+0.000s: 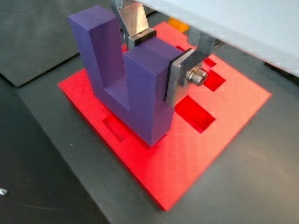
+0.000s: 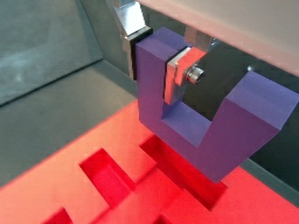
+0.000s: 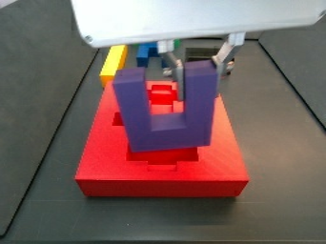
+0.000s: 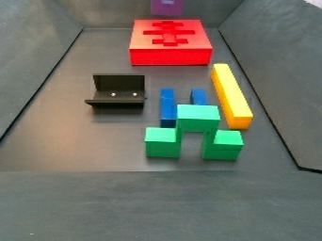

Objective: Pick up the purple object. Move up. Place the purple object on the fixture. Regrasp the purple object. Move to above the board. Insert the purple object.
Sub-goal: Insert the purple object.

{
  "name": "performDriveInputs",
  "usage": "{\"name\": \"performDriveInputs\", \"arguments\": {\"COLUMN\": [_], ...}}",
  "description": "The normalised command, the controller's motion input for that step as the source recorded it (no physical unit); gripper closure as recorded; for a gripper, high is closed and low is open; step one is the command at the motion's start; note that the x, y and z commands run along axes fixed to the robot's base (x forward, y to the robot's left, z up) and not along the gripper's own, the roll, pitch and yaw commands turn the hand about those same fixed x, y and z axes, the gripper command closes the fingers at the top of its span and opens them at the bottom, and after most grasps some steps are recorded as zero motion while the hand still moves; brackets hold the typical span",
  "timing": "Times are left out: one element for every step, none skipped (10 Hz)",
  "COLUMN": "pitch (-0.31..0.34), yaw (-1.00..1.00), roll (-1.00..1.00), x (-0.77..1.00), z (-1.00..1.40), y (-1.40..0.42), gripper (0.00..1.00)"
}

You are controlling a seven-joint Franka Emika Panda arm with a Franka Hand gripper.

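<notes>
- Clearly, the gripper [image 1: 153, 39] sits over the board [image 1: 222, 131], its silver fingers [image 2: 177, 74] closed onto one prong of the purple object [image 1: 122, 74]; the plate with its screw presses flat against that prong's inner face in one wrist view, its outer face in the other
- the purple object [image 2: 205, 118] hangs upright, prongs pointing up and the joining base lowest; in a wrist view its base corner is at or just above a darker recess [image 2: 111, 179] of the board [image 2: 70, 179], though whether it touches the red surface is hard to tell from this angle
- in a side view the purple object [image 3: 163, 110] covers the middle of the board [image 3: 159, 176]; the gripper [image 3: 192, 62] reaches down from a pale housing that fills the upper part of that picture
- in a side view the board [image 4: 172, 42] lies at the far end of the dark floor; only a sliver of the purple object [image 4: 167, 6] shows at the frame's edge above it
- the fixture [image 4: 116, 92] stands alone nearer the camera, well apart from the board
- beside it lie the yellow bar [image 4: 231, 94], the blue block [image 4: 169, 106] and the green block [image 4: 191, 132], the green one touching the blue.
</notes>
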Motion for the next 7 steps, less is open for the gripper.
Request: {"name": "performDriveInputs", "arguments": {"pitch": [-0.001,0.000,0.000,0.000,-0.019,-0.009,-0.019], "yaw": [0.00,0.00,0.00,0.04,0.07,0.11,0.15], "roll": [0.50,0.50,0.50,0.38,0.37,0.40,0.35], "x": [0.14,0.09,0.00,0.00,0.00,0.00,0.00], "z": [-0.10,-0.04,0.00,-0.01,-0.04,-0.13,-0.25], "y": [-0.19,-0.16,-0.23,-0.16,-0.06,0.00,0.11], "gripper": [1.00,1.00,1.00,1.00,1.00,1.00,1.00]}}
